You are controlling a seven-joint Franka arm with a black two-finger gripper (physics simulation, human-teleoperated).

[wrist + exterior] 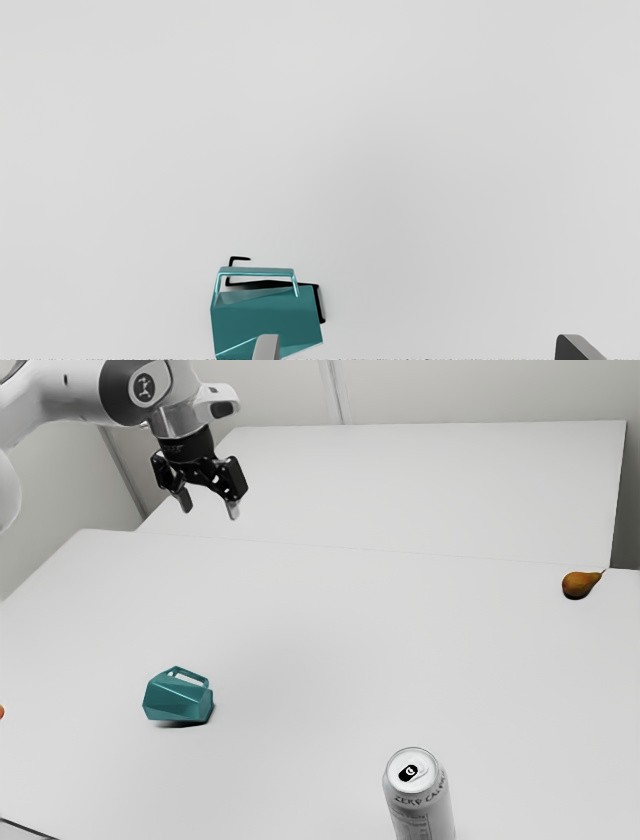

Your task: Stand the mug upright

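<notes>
The hand hangs high, pointing down; its fingers stand wide apart.

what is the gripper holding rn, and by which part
Nothing is held: the gripper is open above the table, and the teal mug lies on its side below, clear of the fingers.

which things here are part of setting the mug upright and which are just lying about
Part of the job:
- teal mug, lying on its side
- gripper, open above the table
- table, where the mug lies

Just lying about:
- drink can, standing
- pear
- orange thing at the exterior view's left edge, too cut off to name
</notes>
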